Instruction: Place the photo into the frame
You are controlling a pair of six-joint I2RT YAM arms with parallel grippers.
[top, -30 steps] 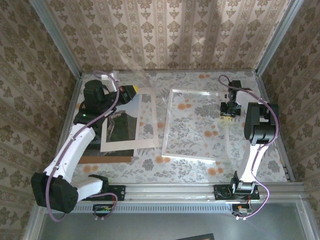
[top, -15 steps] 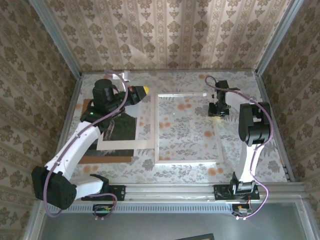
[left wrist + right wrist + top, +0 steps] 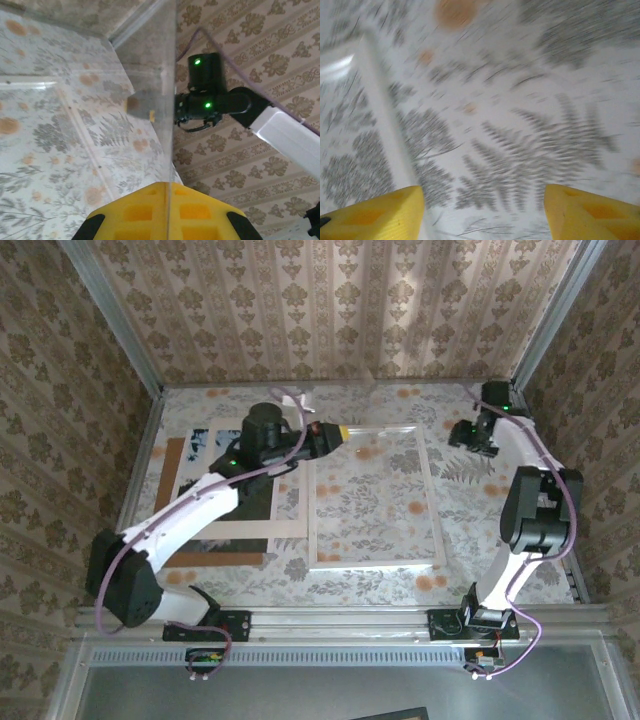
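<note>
The frame [image 3: 375, 562], thin, white and with a see-through middle, lies flat at the table's centre. Its white edge [image 3: 385, 125] shows in the blurred right wrist view. The photo [image 3: 252, 502] lies to its left, partly under my left arm, with a white mat [image 3: 292, 508] round it. My left gripper [image 3: 335, 430] is over the frame's far left corner. It [image 3: 170, 185] is shut on a thin clear sheet [image 3: 172, 100] standing edge-on between the yellow fingers. My right gripper [image 3: 468, 435] is beyond the frame's far right corner, and it [image 3: 481, 192] is open over bare cloth.
A brown board [image 3: 215, 559] sticks out from under the mat at the near left. Patterned walls close in the table on three sides. The right arm's dark wrist [image 3: 210, 95] with green lights shows across the table. Floral cloth [image 3: 480, 530] lies bare right of the frame.
My right gripper opened, let go of the frame and drew back to the far right. The frame settled flat, further left. My left gripper swung right to the frame's far left corner.
</note>
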